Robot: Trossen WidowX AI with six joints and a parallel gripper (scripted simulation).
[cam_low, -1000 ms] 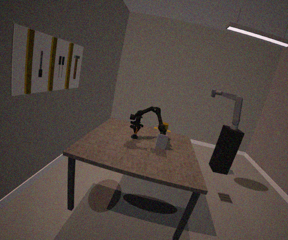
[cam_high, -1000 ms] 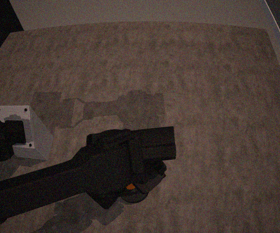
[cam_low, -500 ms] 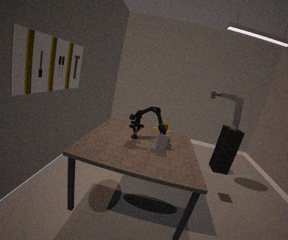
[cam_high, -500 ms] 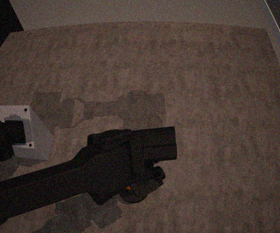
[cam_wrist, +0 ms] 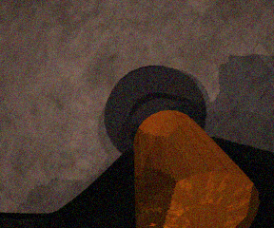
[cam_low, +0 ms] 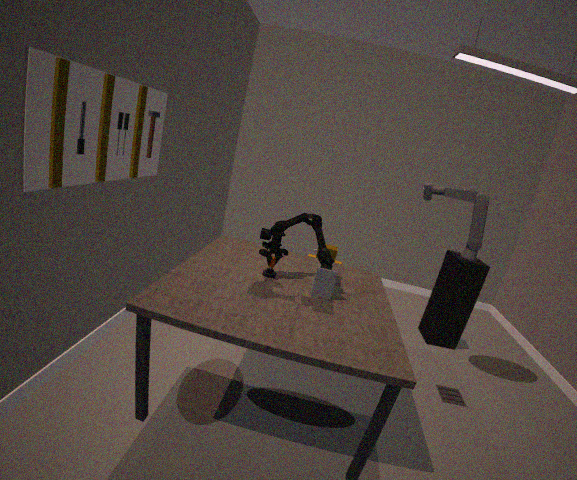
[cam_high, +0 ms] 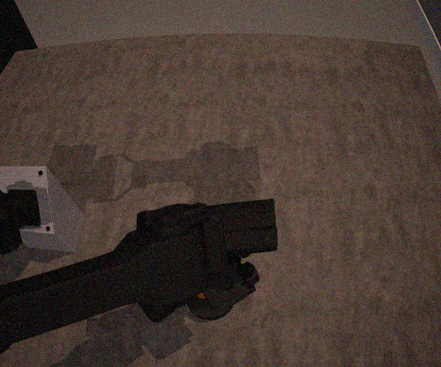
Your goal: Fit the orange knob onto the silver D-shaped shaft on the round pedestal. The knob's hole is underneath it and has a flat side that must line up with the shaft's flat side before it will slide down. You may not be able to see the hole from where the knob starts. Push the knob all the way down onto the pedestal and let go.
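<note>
Gripper closed on orange knob, held over dark round pedestal, toward the far left corner of the table in the exterior view. Grasp done, knob roughly over pedestal; seating looks unfinished. Shaft and hole hidden, so flat alignment can't be told. Left: align flats, push down, release. Pedestal sits in from the edges, gray angled block well apart; room to turn looks fine.
</note>
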